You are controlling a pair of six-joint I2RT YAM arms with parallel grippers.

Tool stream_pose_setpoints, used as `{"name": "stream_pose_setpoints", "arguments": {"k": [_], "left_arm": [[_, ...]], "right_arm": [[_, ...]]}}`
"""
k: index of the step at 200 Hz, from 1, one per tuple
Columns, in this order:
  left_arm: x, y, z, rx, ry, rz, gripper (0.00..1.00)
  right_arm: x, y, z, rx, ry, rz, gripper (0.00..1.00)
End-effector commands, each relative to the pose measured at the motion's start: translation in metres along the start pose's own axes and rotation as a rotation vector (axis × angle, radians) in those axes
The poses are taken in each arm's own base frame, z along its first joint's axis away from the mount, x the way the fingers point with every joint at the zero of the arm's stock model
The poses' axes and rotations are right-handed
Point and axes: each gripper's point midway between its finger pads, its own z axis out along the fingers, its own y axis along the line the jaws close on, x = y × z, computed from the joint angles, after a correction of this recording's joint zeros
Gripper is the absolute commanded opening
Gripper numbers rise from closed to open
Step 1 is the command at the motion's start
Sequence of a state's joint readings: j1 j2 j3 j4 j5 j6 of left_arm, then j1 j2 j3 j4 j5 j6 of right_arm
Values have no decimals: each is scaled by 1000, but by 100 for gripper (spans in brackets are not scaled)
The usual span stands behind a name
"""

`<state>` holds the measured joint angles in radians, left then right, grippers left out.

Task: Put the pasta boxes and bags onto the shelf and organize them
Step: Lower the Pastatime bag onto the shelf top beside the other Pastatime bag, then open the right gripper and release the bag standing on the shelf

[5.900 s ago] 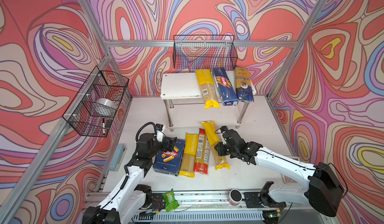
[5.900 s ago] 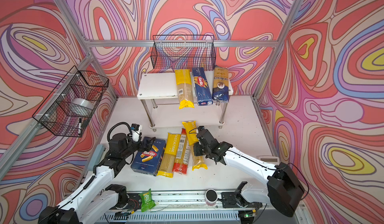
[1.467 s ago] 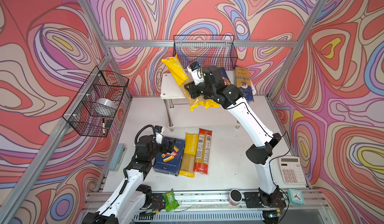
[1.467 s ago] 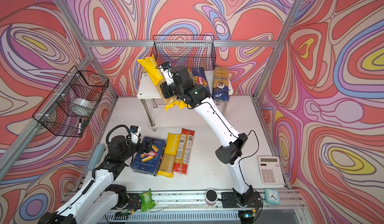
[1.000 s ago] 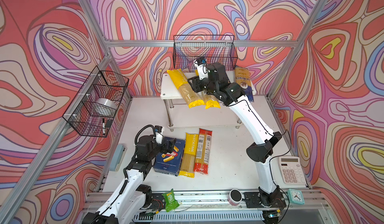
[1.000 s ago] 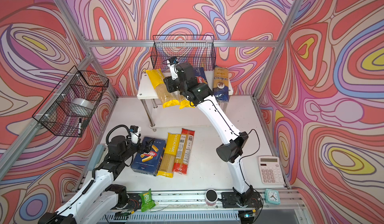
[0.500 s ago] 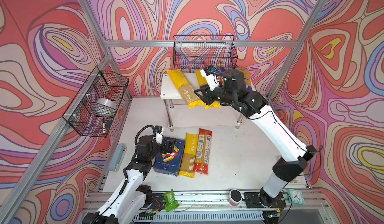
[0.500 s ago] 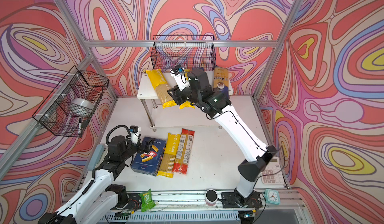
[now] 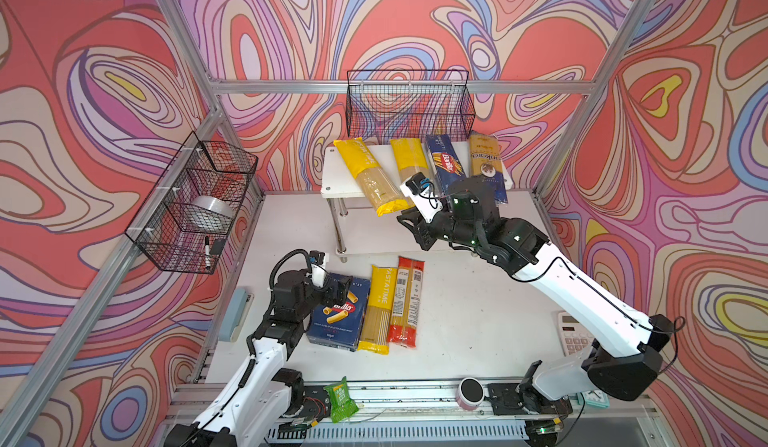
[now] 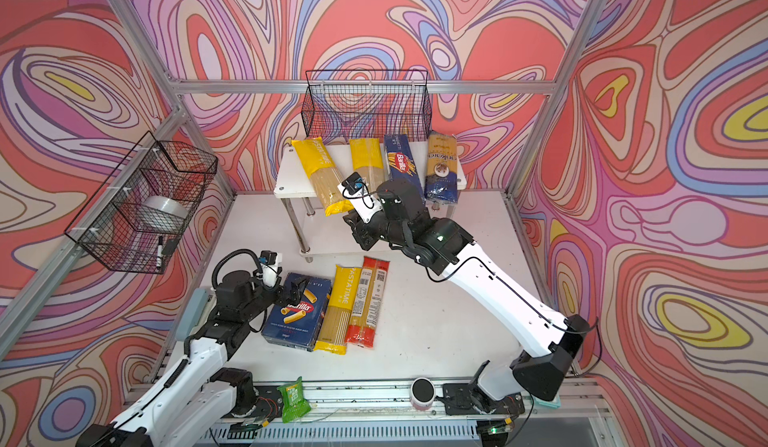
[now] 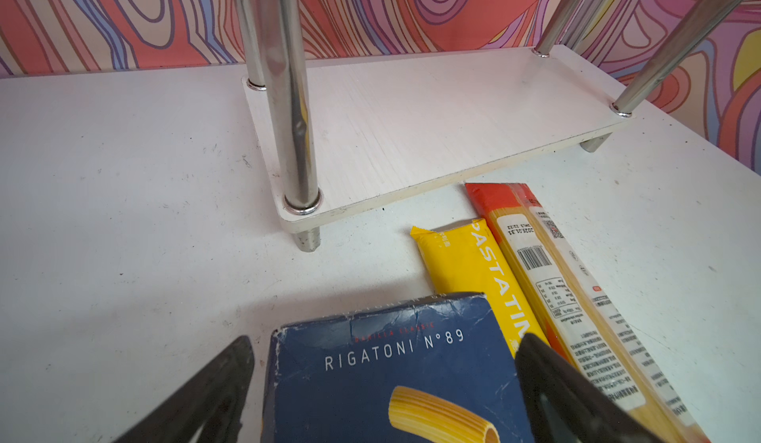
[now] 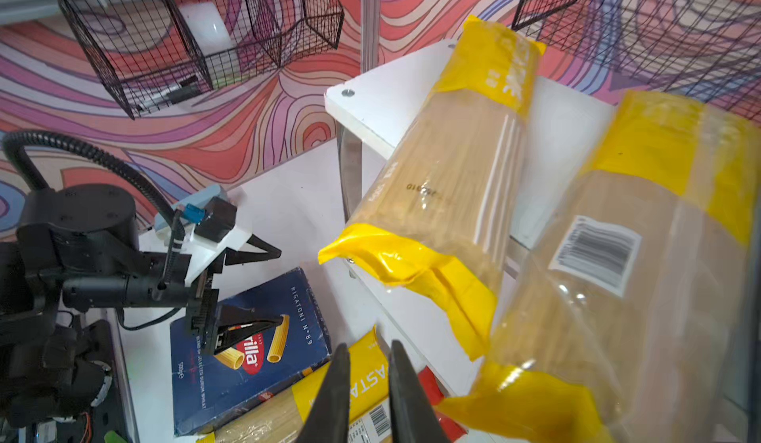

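Note:
On the top board of the shelf (image 9: pixel 336 175) (image 10: pixel 291 175) lie a slanted yellow-ended bag (image 9: pixel 370 175) (image 12: pixel 449 165), a second yellow-ended bag (image 9: pixel 409 162) (image 12: pixel 642 255), the narrow Barilla spaghetti box (image 9: pixel 446 162) and a dark blue, gold-topped bag (image 9: pixel 486 166). The yellow bags overhang the front edge. My right gripper (image 9: pixel 413 231) (image 12: pixel 369 348) hangs shut and empty in front of the shelf. On the table lie the rigatoni box (image 9: pixel 338 312) (image 11: pixel 391 379), a yellow-ended bag (image 9: pixel 378 308) and a red-ended bag (image 9: pixel 407 299). My left gripper (image 9: pixel 338 289) (image 11: pixel 387 340) stands open astride the rigatoni box's end.
The shelf's lower board (image 11: pixel 412 124) is bare between chrome legs. Black wire baskets hang on the back wall (image 9: pixel 409 104) and the left wall (image 9: pixel 195 200). A green packet (image 9: pixel 340 397), a small can (image 9: pixel 469 391) and a calculator (image 9: pixel 575 332) sit near the front edge.
My right gripper let go of the slanted yellow-ended bag on the shelf top, drew back in front of the shelf, and its jaws closed. The left arm stayed still.

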<state>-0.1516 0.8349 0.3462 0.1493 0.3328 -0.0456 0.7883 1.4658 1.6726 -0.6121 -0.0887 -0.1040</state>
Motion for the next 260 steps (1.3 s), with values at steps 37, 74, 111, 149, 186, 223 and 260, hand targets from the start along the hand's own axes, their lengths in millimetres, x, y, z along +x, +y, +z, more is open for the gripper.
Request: {"name": "stream_pose_setpoints", "arguments": {"k": [37, 74, 111, 149, 186, 223, 260], "left_arm": [[-8, -2, 0, 10, -14, 11, 100], [-8, -2, -1, 10, -16, 10, 100], [-8, -2, -1, 8, -17, 10, 100], [-8, -2, -1, 7, -17, 11, 100], [-8, -2, -2, 7, -21, 12, 100], [-8, -1, -3, 3, -24, 12, 100], [-8, -2, -3, 2, -27, 11, 100]], "right_arm": [[-4, -14, 17, 80, -22, -25, 14], [-2, -13, 33, 59, -12, -25, 13], [-8, -16, 44, 71, -31, -30, 13], [-12, -24, 58, 104, -25, -28, 12], [-10, -26, 71, 73, 3, -14, 12], [-4, -26, 72, 72, 28, -7, 14], [7, -23, 57, 71, 64, 13, 22]]}}
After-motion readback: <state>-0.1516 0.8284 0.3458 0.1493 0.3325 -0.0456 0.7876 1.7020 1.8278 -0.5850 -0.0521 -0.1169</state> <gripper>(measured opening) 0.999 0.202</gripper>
